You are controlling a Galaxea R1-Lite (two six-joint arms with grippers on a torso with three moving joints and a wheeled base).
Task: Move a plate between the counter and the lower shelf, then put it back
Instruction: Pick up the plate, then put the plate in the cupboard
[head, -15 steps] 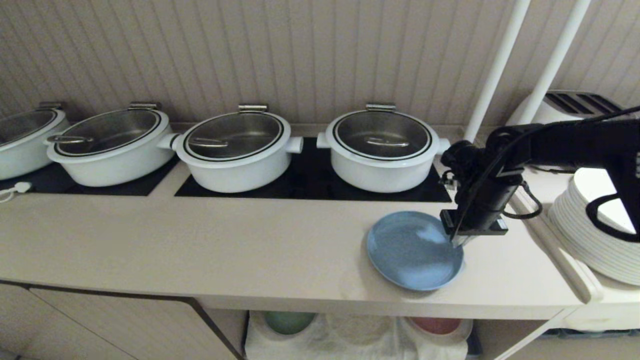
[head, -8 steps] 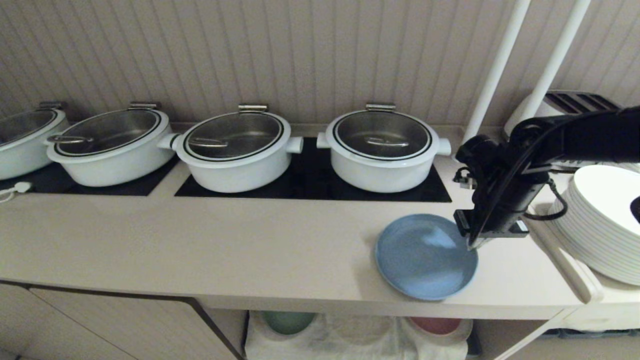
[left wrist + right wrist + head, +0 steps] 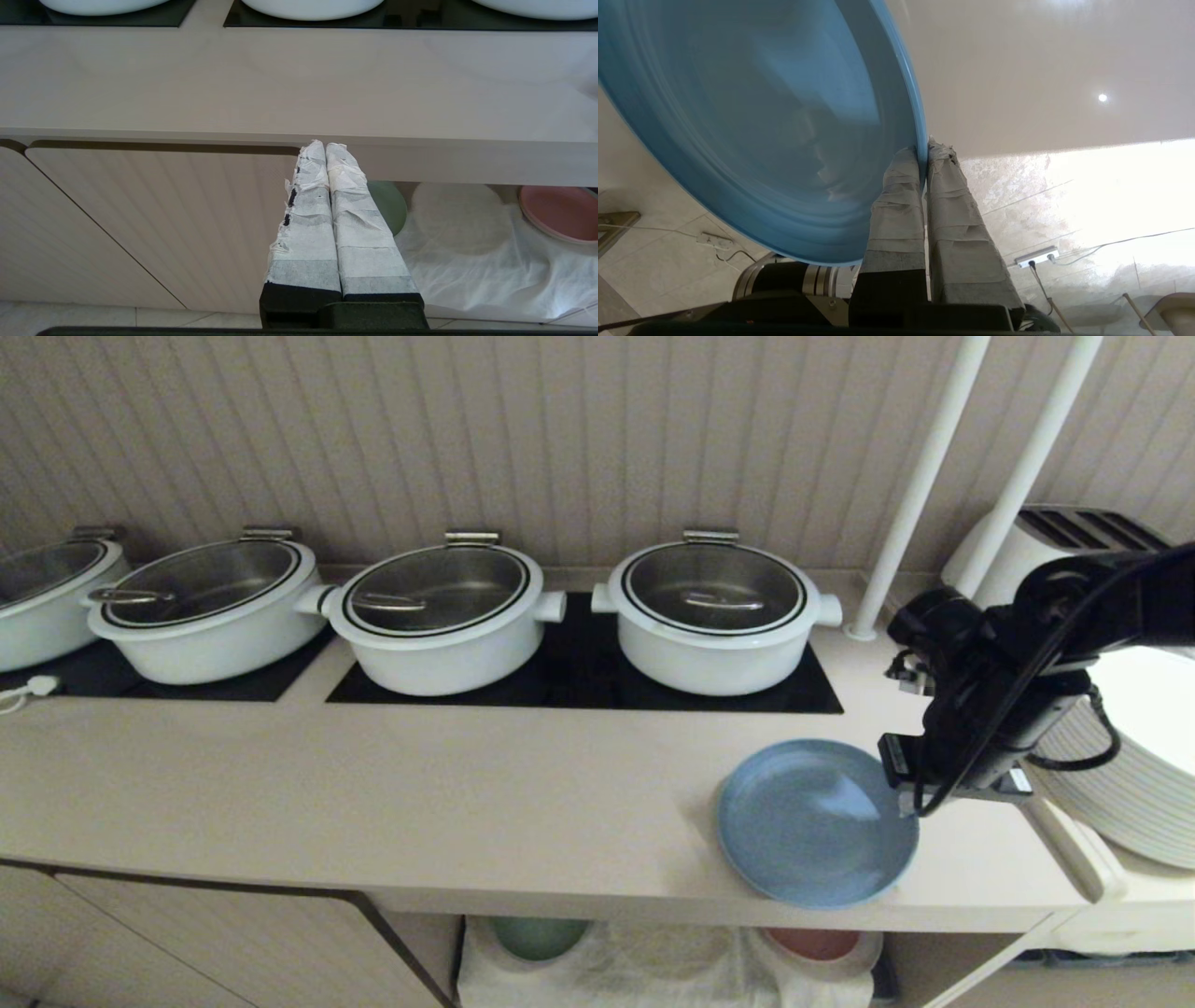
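The light blue plate [image 3: 812, 826] is held just above the front right of the beige counter [image 3: 420, 793], its near side reaching the counter's front edge. My right gripper [image 3: 907, 807] is shut on the plate's right rim. In the right wrist view the rim of the plate [image 3: 761, 116] is pinched between the taped fingers of the right gripper [image 3: 923, 150], with the counter [image 3: 1017, 70] and floor behind. Below the counter, the lower shelf [image 3: 672, 957] shows its rumpled white cloth. My left gripper [image 3: 325, 145] is shut and empty, parked in front of the counter's edge, with the lower shelf [image 3: 467, 252] beyond it.
Several white pots with glass lids [image 3: 714, 616] stand on the black cooktop behind. A stack of white plates [image 3: 1130, 775] is close to the right arm, and two white poles [image 3: 920, 476] rise behind it. A green plate [image 3: 540, 935] and a pink plate [image 3: 812, 943] lie on the shelf.
The right gripper has lifted the blue plate to the right and nearer the counter's front edge. The left gripper has stayed still.
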